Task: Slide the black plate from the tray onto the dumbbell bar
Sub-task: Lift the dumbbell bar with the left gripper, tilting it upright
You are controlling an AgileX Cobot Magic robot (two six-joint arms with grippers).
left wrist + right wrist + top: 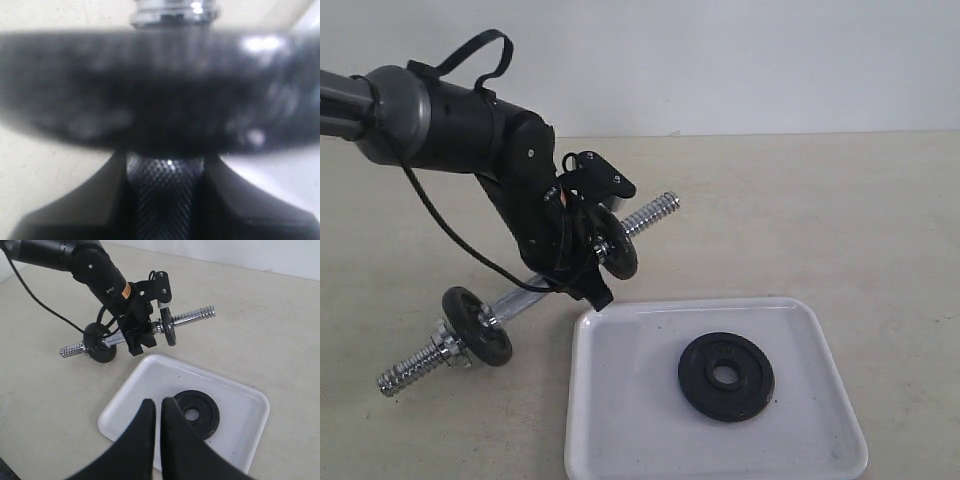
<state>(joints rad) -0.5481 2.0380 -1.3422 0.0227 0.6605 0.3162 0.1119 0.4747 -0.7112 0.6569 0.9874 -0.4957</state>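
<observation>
The pale beige bench [880, 220] carries everything. The black left arm [450, 125] reaches in from the left of the exterior view and bends down over the dumbbell bar [525, 297]. Its jaws are clamped on the bar's knurled middle, with a finger [85, 215] at each side of the knurling, just beside a black weight disc [617, 243]. The white square tray [620, 420] lies flat on the bench just beside the bar, one corner close under the clamped jaws. The chrome bar runs slantwise across the bench, its bare threaded end [652, 213] pointing away past that disc. A second black disc [477, 325] with a metal collar [448, 343] sits near the other threaded end. Whether the bar is lifted off the bench I cannot tell. The black plate [752, 385] lies flat inside the tray, toward its middle and apart from the rim, with nothing touching it. The right arm's jaws are closed, their two black fingers [145, 435] tip to tip with nothing between them, held high up, out of the exterior view and well away from the plate.
</observation>
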